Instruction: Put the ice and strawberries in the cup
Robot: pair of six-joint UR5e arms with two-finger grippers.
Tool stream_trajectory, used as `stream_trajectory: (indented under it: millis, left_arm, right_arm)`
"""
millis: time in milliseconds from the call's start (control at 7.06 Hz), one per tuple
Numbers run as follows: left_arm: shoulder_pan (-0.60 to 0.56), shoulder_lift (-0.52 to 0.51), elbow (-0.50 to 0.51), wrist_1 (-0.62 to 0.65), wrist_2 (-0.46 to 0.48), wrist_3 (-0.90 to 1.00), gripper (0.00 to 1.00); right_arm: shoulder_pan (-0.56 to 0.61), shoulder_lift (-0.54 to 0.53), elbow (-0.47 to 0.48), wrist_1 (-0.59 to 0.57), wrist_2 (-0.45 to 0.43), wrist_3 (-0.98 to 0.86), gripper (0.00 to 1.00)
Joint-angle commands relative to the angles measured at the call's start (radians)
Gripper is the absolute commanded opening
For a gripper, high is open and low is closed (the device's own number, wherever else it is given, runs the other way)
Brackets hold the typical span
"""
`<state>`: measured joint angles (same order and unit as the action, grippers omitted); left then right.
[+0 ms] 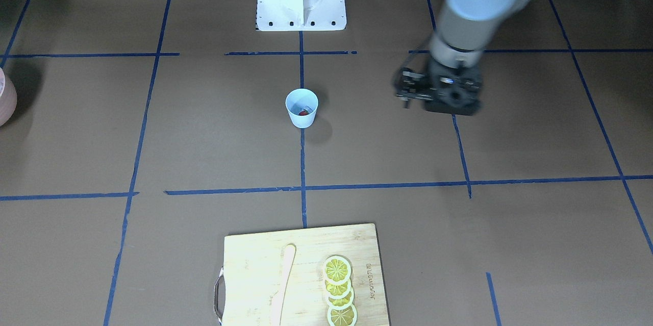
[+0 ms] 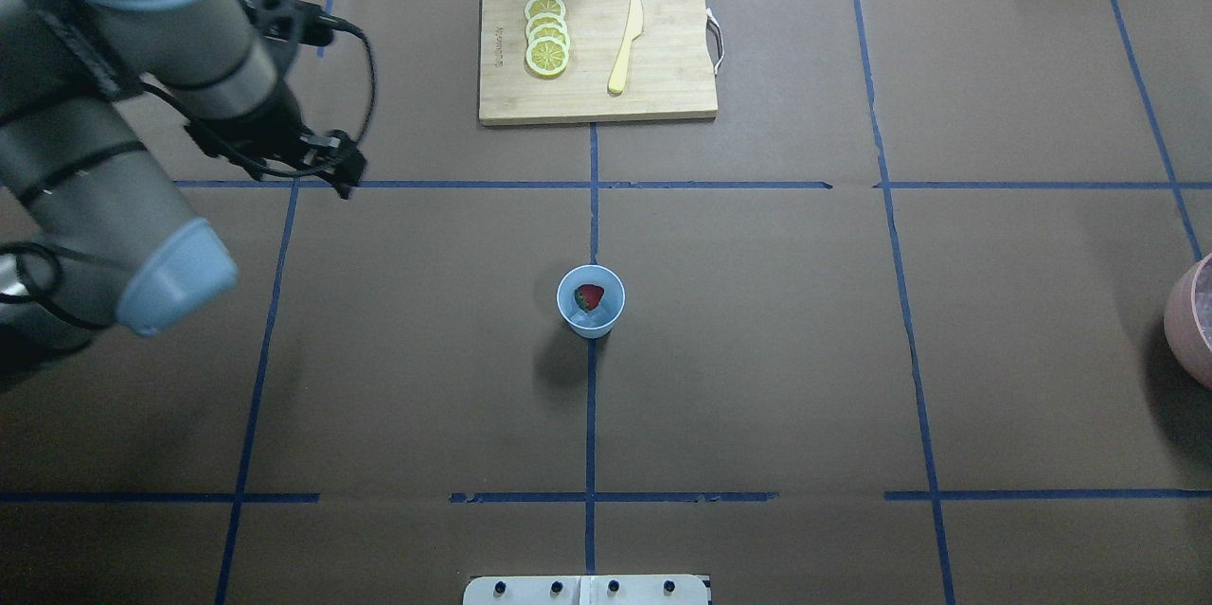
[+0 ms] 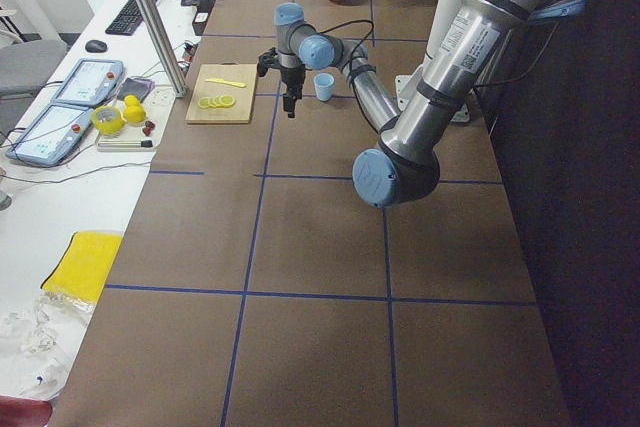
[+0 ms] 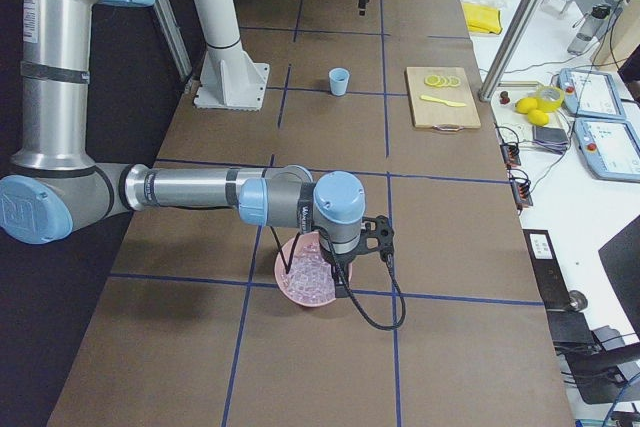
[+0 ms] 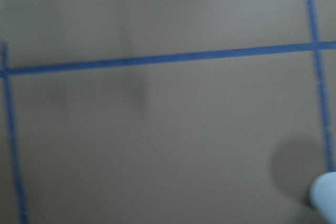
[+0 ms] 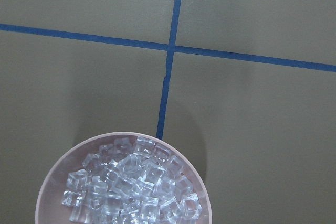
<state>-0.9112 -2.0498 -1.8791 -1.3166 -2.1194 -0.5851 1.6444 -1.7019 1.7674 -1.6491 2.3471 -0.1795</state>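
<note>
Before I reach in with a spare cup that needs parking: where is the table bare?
Bare paper lies between the cup and the cutting board, between the cup and the pink bowl, and between the cup and the robot's base plate. Crowded: the board's lemon slices and knife, and the spot under the left gripper.

The left arm point(image 2: 104, 179) and right arm point(image 4: 190, 190) are silver-grey tubes with pale blue joint caps point(image 2: 175, 278). A black cable point(image 2: 367, 84) loops to the black left gripper point(image 2: 346, 177). Dark screws point(image 1: 292, 24) dot the white base plate point(image 1: 301, 15).
</note>
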Motion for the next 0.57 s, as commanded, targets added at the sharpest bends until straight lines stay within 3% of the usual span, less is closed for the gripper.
stream_trajectory:
  millis: [0,425]
  left_arm:
    - [-0.261,0.159,0.032,0.0,-0.114,0.41,1.0]
    - [-0.542,0.232,0.271,-0.012,-0.178,0.848,1.0]
  right_arm:
    - [0.0,0.001,0.0,0.0,0.0,-0.002,1.0]
    - [0.0,0.001,0.0,0.0,0.0,-0.003,1.0]
